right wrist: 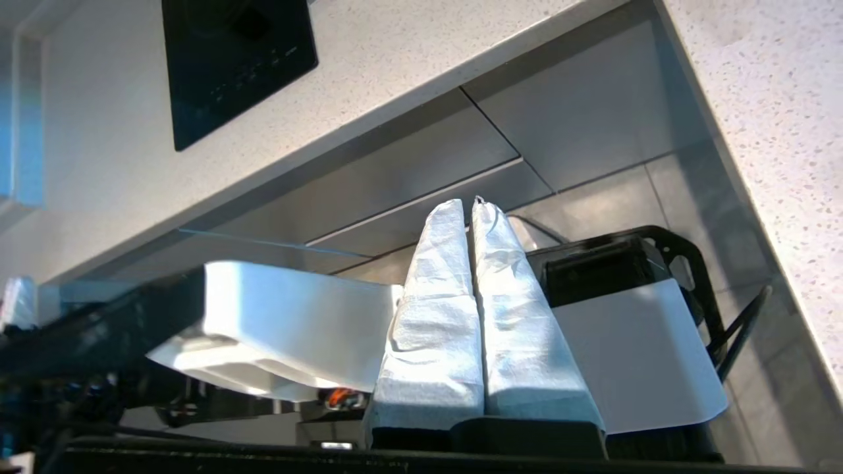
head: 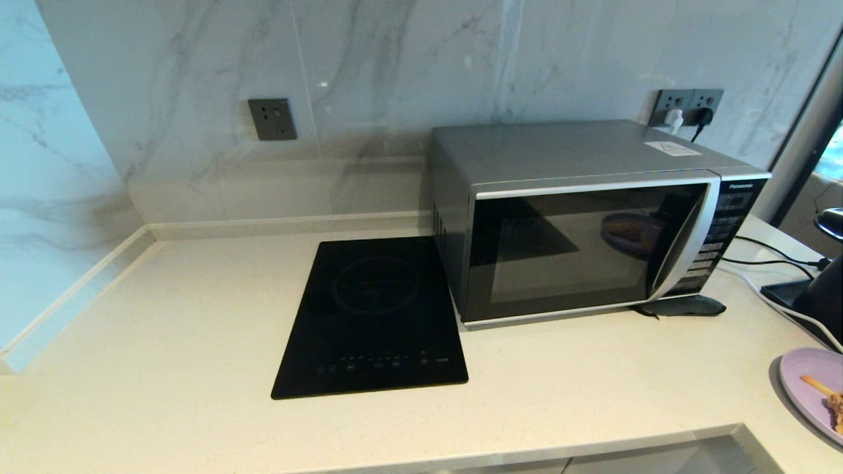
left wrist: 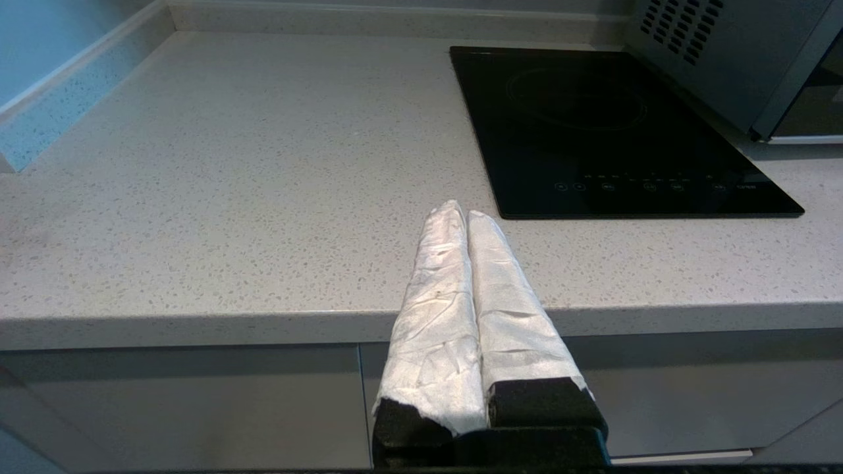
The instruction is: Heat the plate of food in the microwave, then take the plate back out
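Note:
The silver-grey microwave (head: 579, 217) stands at the back right of the counter, its dark glass door shut and its curved silver handle (head: 681, 243) at the door's right side. The lilac plate of food (head: 813, 388) lies on the counter at the right edge of the head view, partly cut off, with a few orange-yellow sticks on it. Neither arm shows in the head view. My left gripper (left wrist: 466, 212) is shut and empty, hovering at the counter's front edge, left of the hob. My right gripper (right wrist: 469, 205) is shut and empty, held in front of the counter's edge beside the robot's own body.
A flat black induction hob (head: 372, 322) lies left of the microwave. A dark flat object (head: 681, 306) lies under the microwave's front right corner. Cables (head: 770, 260) and a black appliance (head: 820, 296) sit at the far right. Wall sockets (head: 272, 119) are behind.

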